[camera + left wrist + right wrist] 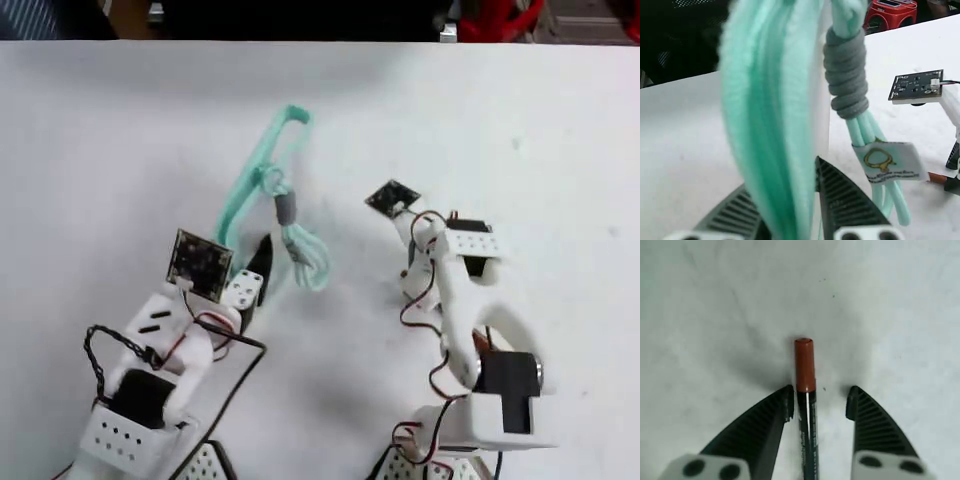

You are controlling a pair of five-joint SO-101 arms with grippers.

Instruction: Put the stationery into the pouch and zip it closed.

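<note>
Directly ahead of the right end effector (820,390) lies a slim dark pen (805,410) with a reddish-brown cap, flat on the white bench (715,315). Its long axis runs straight out along the reach of the fingers, with the capped end pointing away from the wrist. The jaws stand open on either side of the barrel. The pen sits close against one finger and has clear space to the other, so nothing is gripped yet. Closing on it looks like a matter of squeezing across the barrel, and I judge this arm the nearer one for the job. The left end effector (782,175) is closed on the soft mint-green fabric pouch (770,100), pinching its edge so the cloth rises between the ribbed fingers. Just beyond those fingers, beside the pouch, hangs a bundle of mint cords bound by a grey wrapped sleeve (845,75), with a small white paper tag (887,160) on it. From above, the pouch (245,180) stretches away from the left end effector (258,262), well apart from the right arm. The bench is plain matte white. Past its far edge is a dark strip of room with a red object (890,12).
</note>
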